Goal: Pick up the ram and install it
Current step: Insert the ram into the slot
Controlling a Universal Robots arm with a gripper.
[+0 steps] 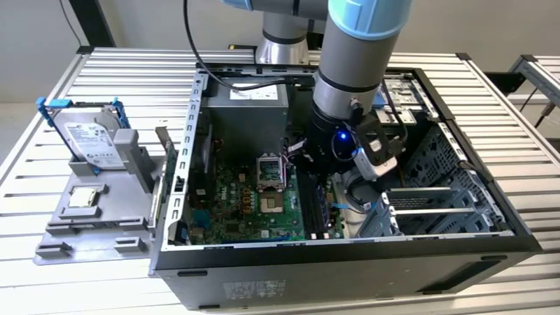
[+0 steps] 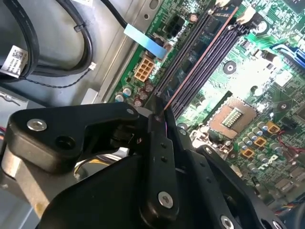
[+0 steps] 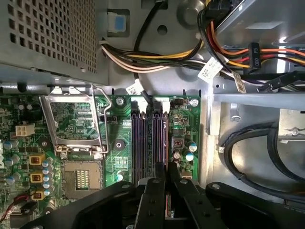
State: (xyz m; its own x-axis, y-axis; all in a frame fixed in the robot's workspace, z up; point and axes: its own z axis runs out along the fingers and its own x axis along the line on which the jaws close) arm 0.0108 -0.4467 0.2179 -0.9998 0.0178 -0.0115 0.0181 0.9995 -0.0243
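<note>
drive (image 1: 92, 139): on tray, on table (image 1: 490, 85), well apart from the jaws
case (image 1: 350, 262): open, arm reaching inside
jaws (image 3: 166, 179): closed on ram
ram (image 2: 167, 101): thin edge between the jaws, just over slots (image 3: 148, 138)
socket (image 3: 71, 121): open, beside jaws

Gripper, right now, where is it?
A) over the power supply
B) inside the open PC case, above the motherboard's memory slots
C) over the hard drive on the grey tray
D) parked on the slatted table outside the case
B: in the exterior view the arm reaches down into the open case, and in the first wrist view the gripper sits right over the long dark memory slots on the green motherboard.
</note>
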